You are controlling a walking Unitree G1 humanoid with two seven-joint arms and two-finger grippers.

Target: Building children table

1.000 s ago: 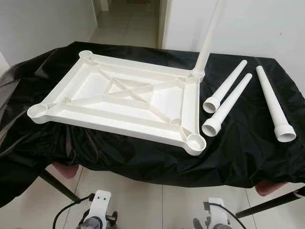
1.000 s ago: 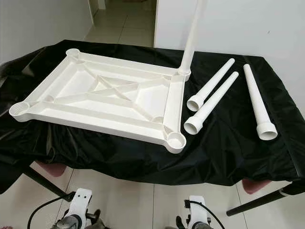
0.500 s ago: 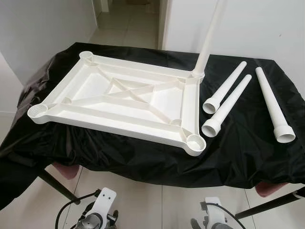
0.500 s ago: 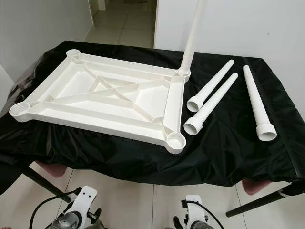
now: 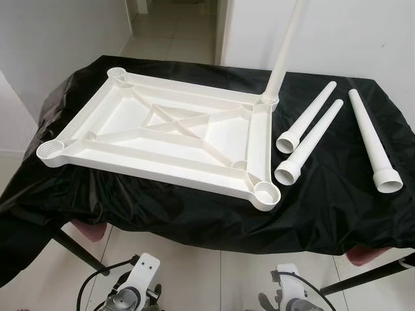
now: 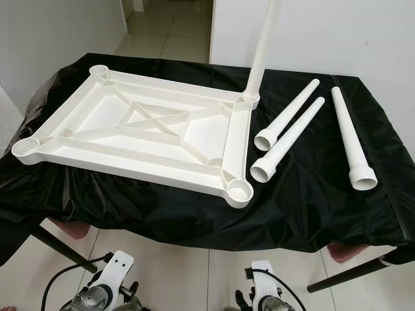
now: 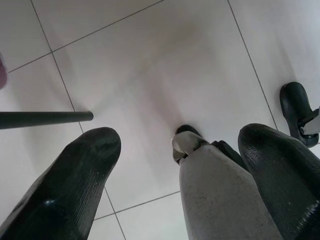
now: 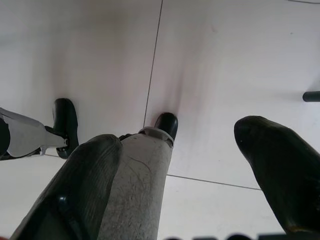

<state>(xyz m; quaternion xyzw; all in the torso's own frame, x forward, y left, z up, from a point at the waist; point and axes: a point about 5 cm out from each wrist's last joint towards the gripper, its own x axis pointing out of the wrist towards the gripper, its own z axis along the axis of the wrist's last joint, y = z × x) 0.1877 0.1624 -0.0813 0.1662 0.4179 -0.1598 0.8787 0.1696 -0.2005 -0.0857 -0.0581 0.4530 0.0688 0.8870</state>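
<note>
Left gripper (image 7: 177,172) and right gripper (image 8: 177,172) hanging low over floor tiles (image 7: 150,60), fingers spread wide, empty, upturned white tabletop (image 5: 162,139) ahead above them on black cloth (image 5: 324,207), three loose legs (image 5: 305,139) beyond right gripper, one leg (image 5: 282,55) upright in far corner

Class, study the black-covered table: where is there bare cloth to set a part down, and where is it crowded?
Bare black cloth runs along the near edge, in front of the upturned white plastic tabletop and the three loose white tapered legs. A narrower strip lies between tabletop and legs. The right side is crowded with legs; the far right corner holds the fitted upright leg.
</note>
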